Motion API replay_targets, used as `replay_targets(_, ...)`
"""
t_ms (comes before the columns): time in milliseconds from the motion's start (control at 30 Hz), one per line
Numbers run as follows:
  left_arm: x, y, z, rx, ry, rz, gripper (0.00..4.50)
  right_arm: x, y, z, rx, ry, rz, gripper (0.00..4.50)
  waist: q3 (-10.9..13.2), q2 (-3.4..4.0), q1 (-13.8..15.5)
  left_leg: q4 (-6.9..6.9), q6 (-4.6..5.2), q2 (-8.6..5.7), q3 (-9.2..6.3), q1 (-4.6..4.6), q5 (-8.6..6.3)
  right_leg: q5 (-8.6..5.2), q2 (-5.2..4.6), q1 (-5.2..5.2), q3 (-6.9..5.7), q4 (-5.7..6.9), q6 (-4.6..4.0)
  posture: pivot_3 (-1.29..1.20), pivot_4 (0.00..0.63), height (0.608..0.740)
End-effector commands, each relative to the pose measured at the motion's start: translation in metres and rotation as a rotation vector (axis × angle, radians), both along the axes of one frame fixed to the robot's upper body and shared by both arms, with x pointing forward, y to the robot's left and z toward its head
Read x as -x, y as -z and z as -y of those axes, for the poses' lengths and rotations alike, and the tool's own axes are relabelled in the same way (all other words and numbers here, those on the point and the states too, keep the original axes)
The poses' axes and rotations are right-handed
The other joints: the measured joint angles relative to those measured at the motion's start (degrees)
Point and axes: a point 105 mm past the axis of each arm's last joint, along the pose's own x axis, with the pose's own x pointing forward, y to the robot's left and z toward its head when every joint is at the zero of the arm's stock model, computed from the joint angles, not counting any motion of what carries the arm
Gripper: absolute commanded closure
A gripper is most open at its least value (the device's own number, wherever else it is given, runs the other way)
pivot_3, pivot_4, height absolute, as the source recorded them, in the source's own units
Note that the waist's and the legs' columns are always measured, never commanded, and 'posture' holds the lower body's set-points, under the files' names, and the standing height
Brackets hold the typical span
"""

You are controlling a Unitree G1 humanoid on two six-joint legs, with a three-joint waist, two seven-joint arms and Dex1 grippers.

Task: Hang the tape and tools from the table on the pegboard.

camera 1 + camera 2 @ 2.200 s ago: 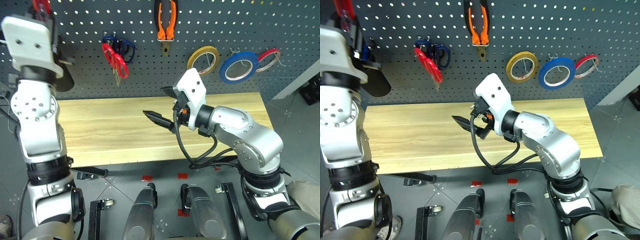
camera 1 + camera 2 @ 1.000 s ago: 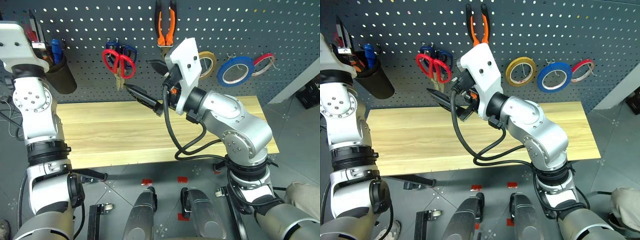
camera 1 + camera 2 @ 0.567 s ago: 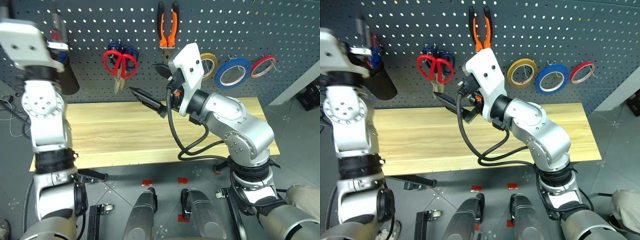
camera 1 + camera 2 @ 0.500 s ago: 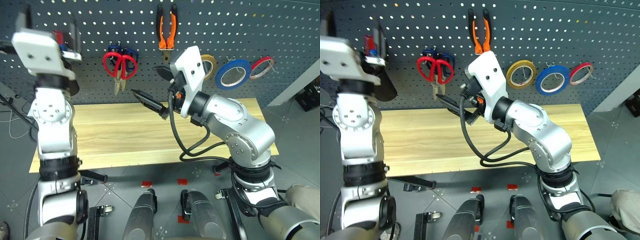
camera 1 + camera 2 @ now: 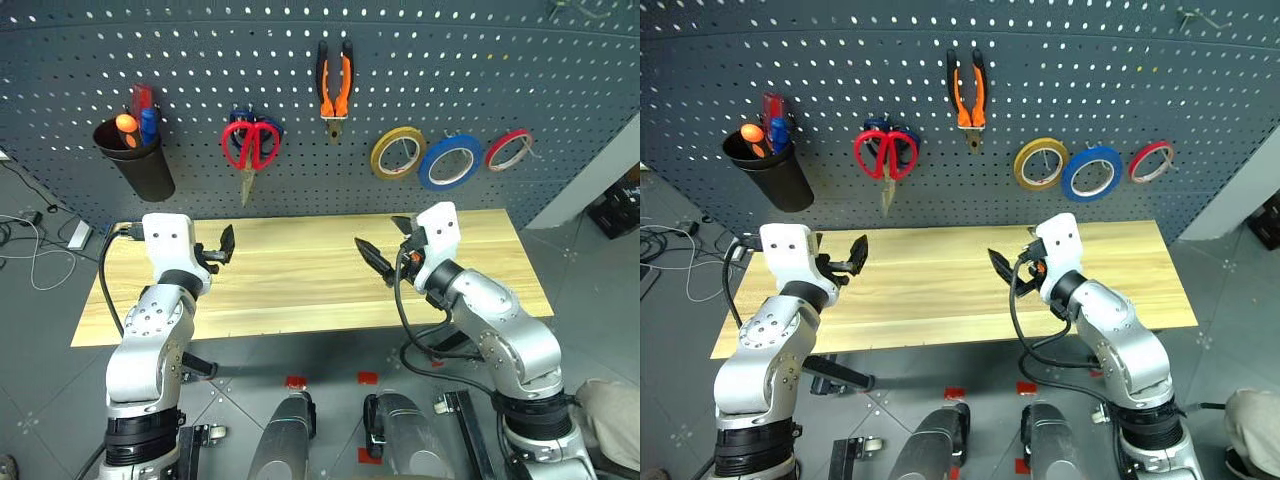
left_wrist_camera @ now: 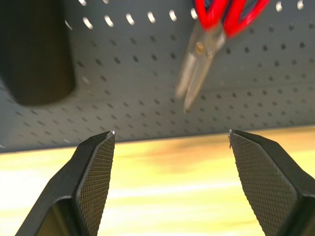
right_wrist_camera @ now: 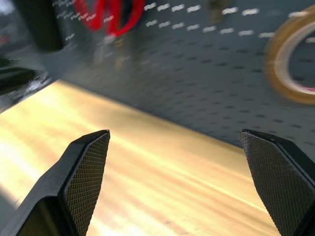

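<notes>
On the dark grey pegboard (image 5: 560, 80) hang the blue tape (image 5: 450, 162), the orange-and-black pliers (image 5: 335, 75) and the red-handled scissors (image 5: 253, 145). A red-handled screwdriver (image 5: 142, 98) stands in a black cup (image 5: 145, 168) hooked to the board's left. My left gripper (image 5: 222, 250) hovers open and empty over the left of the wooden table (image 5: 300, 285). Over the table's right half, my right gripper (image 5: 380, 238) is open too, with nothing between its fingers. The left wrist view faces the scissors (image 6: 216, 19) and the cup (image 6: 34, 49).
A yellow tape roll (image 5: 398, 152) and a thin red one (image 5: 509, 148) hang on either side of the blue tape. Dark-blue scissors (image 5: 238, 118) sit behind the red pair. Orange and blue screwdriver handles (image 5: 128, 123) share the cup. Cables lie on the floor at left (image 5: 40, 250).
The left arm has dropped from beside the cup to well above the table; the right has moved, only slightly lower, away from the scissors and pliers. The head view has pulled back.
</notes>
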Motion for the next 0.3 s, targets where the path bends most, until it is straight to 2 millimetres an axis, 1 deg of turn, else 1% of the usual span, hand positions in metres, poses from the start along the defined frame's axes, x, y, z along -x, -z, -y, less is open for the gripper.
replay_targets(33,0.002,0.005,-0.002,0.001,0.031,0.009,0.62,-0.006,0.023,0.03,0.049,0.142,0.049,0.0,-0.8,0.05,0.1,-0.01,0.0,-0.01,0.01,0.01,0.0,0.0,0.0,0.0,0.02,-0.02,0.0,-0.01,0.147,0.74)
replay_targets(100,0.001,0.015,-0.005,0.022,0.044,-0.013,0.62,-0.006,0.045,0.043,0.068,0.171,0.016,0.0,-1.3,0.1,0.3,-0.02,0.01,-0.02,0.07,0.05,0.0,0.0,0.0,0.02,0.06,-0.02,0.0,0.0,0.13,0.74)
replay_targets(167,-0.002,0.023,-0.011,0.026,0.026,-0.027,0.62,-0.008,0.06,0.06,0.065,0.227,-0.017,0.0,-1.7,0.18,0.4,-0.02,0.0,0.0,0.08,0.09,0.0,0.0,0.01,0.03,0.07,0.01,-0.01,0.0,0.123,0.74)
replay_targets(233,-0.003,0.028,-0.015,0.038,0.004,-0.033,0.62,-0.011,0.071,0.078,0.072,0.296,-0.038,0.0,-2.2,0.28,0.5,-0.02,0.0,0.01,0.1,0.17,0.01,0.0,0.02,0.09,0.09,0.03,-0.01,0.01,0.116,0.74)
replay_targets(300,-0.004,0.029,-0.016,0.039,0.003,-0.014,0.62,-0.014,0.076,0.088,0.085,0.321,-0.042,0.0,-2.4,0.28,0.5,-0.03,0.0,0.02,0.09,0.35,0.0,-0.01,0.02,0.3,0.08,0.01,-0.02,0.01,0.108,0.74)
